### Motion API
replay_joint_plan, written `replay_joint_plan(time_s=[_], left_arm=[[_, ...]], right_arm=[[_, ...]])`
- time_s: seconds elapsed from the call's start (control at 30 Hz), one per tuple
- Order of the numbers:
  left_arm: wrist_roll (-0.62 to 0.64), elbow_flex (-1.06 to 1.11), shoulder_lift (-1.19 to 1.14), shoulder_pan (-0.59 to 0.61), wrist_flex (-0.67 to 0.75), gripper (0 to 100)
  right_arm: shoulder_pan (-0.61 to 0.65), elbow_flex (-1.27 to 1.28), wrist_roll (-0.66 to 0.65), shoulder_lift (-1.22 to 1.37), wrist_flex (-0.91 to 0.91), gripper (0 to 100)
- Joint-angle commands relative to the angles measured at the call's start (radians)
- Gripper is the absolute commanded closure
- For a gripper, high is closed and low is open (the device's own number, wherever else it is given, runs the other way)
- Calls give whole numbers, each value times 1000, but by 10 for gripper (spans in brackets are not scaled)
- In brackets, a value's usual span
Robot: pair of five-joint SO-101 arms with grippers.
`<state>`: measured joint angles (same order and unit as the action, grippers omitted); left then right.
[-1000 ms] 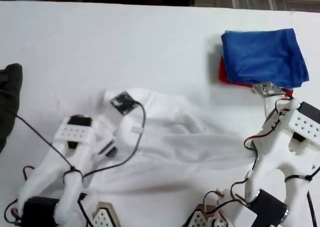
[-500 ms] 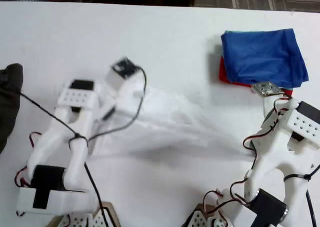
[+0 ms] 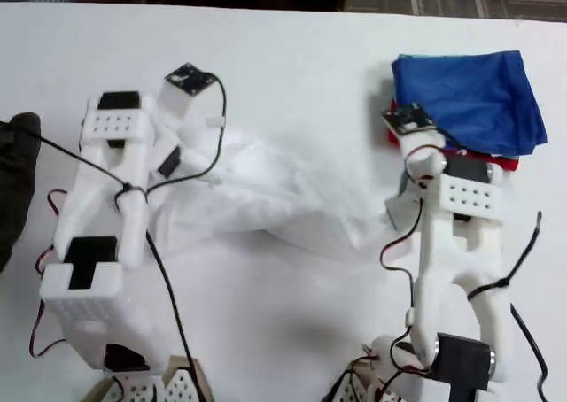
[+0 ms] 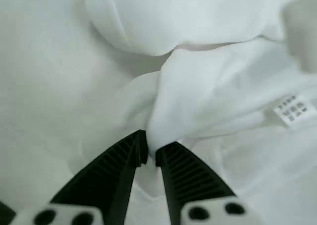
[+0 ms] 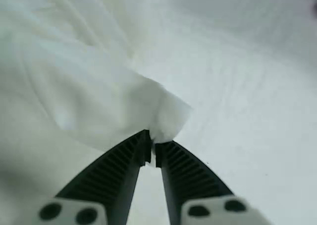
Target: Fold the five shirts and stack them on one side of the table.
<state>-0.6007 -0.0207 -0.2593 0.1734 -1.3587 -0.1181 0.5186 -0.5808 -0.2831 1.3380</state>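
Observation:
A white shirt [image 3: 283,194] lies bunched across the middle of the table, stretched between the two arms. My left gripper [image 4: 148,153] is shut on a fold of the shirt [image 4: 208,86]; from above it sits at the cloth's left end [image 3: 205,158]. My right gripper [image 5: 150,149] is shut on a corner of the shirt [image 5: 99,101], at the cloth's right end [image 3: 396,209]. A folded blue shirt [image 3: 465,96] rests on a red shirt [image 3: 392,135] at the far right, just behind the right arm. A dark shirt [image 3: 13,181] lies at the left edge.
The white table [image 3: 292,57] is bare along its far side and in front of the shirt. Loose wires hang off both arms, and the arm bases stand at the near edge.
Both arms have moved away from the near edge, dragging the white shirt's near edge up and over so it bunches. The right arm has also shifted left, beside the blue stack.

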Motion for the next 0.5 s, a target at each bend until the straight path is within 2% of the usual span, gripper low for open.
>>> replay_joint_plan(time_s=[0.0,0.1,0.23,0.3,0.47], left_arm=[[6,-119,11,14,-130,838],[6,-194,11,-8,-264,767],[5,-208,9,-74,-385,780],[5,-163,9,-109,-364,786],[6,35,3,-169,-193,786]], right_arm=[[12,-6,8,-4,-8,979],[-15,-3,2,-4,-7,979],[-65,-3,-2,-5,-7,979],[-87,-3,-2,-5,-7,979],[-131,-3,-43,-5,-5,979]])
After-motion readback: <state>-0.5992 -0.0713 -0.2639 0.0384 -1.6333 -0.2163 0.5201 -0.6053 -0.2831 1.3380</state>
